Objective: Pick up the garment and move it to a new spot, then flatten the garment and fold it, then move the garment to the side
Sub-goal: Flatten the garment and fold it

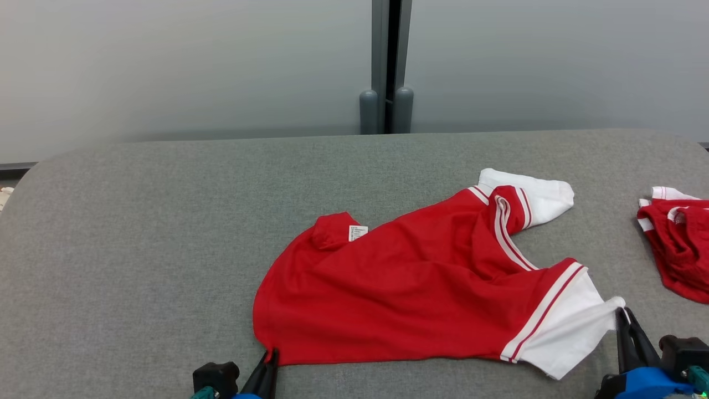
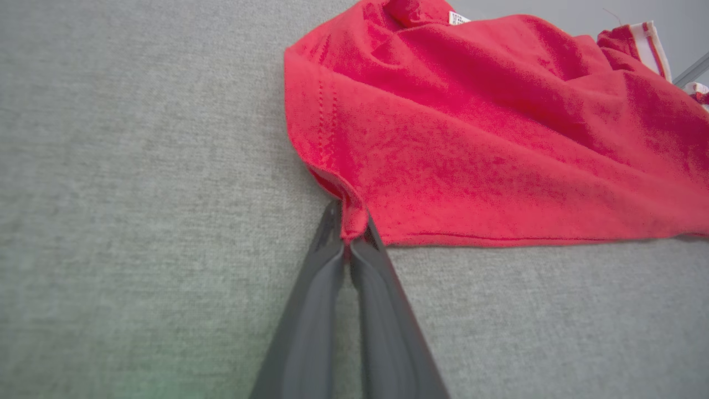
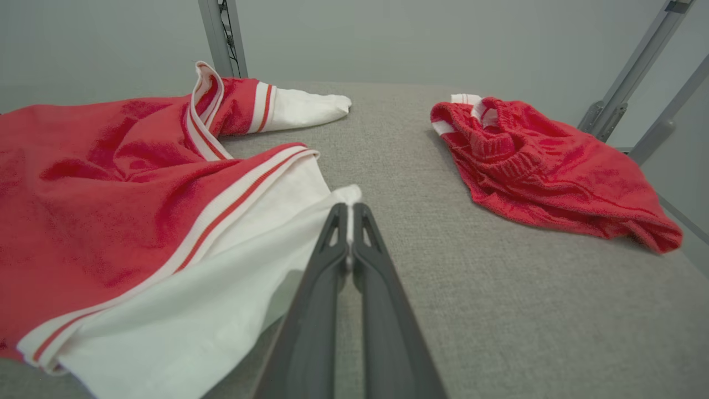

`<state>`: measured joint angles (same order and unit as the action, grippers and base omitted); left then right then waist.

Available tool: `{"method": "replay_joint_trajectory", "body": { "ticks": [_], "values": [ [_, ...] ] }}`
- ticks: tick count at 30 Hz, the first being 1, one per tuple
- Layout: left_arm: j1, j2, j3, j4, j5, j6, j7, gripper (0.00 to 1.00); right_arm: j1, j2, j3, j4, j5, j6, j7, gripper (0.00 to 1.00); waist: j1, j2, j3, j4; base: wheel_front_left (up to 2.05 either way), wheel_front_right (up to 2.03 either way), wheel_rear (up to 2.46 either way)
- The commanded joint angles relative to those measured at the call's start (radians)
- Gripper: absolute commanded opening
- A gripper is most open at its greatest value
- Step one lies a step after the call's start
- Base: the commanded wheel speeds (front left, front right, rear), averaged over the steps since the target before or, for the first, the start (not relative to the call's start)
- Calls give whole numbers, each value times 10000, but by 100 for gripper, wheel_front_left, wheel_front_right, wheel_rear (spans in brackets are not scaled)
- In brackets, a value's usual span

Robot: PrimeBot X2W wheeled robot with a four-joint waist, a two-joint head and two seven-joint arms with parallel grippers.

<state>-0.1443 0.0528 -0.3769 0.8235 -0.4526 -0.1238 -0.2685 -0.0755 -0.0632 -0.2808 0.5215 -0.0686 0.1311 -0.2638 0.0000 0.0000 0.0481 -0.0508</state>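
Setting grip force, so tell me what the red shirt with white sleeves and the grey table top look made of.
The red shirt: soft matte knit, likely cotton or a blend; it drapes in loose folds and shows a stitched hem. The grey table top: seems covered in matte woven fabric; a fine speckled weave shows up close.

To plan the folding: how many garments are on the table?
2. The red shirt lies in the middle, left gripper and right gripper pinching it. The second red garment lies at the right edge of the table, partly cut off in the head view.
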Motion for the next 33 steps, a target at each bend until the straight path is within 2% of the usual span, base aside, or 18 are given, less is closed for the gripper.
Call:
{"method": "replay_joint_trajectory", "body": {
  "ticks": [1, 7, 10, 18, 22, 28, 33],
  "values": [
    [8, -27, 199, -253, -9, -53, 49, 0, -192, 27, 57, -240, 224, -7, -6, 0, 0, 0, -81, 61, 0, 0, 0],
    [-549, 128, 1367, -2166, 338, -71, 28, 0, -947, 17, 351, -1607, 1413, -5, -9, 0, 0, 0, -405, 234, 0, 0, 0],
    [-982, 433, 1786, -3310, 567, -85, 31, 0, -1692, -232, 462, -2415, 2082, -5, -8, 0, 0, 0, -512, 291, 0, 0, 0],
    [-3423, 2092, 1517, -5235, 194, -61, 219, 0, -4098, -1350, 1194, -4011, 3152, -5, -6, 0, 0, 0, -767, 392, 0, 0, 0],
    [-4620, 2758, 1548, -5956, -182, -63, 945, 0, -5390, -2056, 1648, -4229, 3373, -5, 193, 0, 0, 0, -747, 438, 0, 0, 0],
    [-5690, 3368, 1560, -6186, -407, -36, 2093, 0, -6956, -2733, 2414, -3853, 3280, -5, 760, 0, 0, 0, -370, 457, 0, 0, 0],
    [-6367, 3436, 1661, -5750, -405, 255, 2557, 0, -8194, -2877, 3168, -2911, 2856, -5, 889, 0, 0, 0, 522, 436, 0, 0, 0]
  ]
}}
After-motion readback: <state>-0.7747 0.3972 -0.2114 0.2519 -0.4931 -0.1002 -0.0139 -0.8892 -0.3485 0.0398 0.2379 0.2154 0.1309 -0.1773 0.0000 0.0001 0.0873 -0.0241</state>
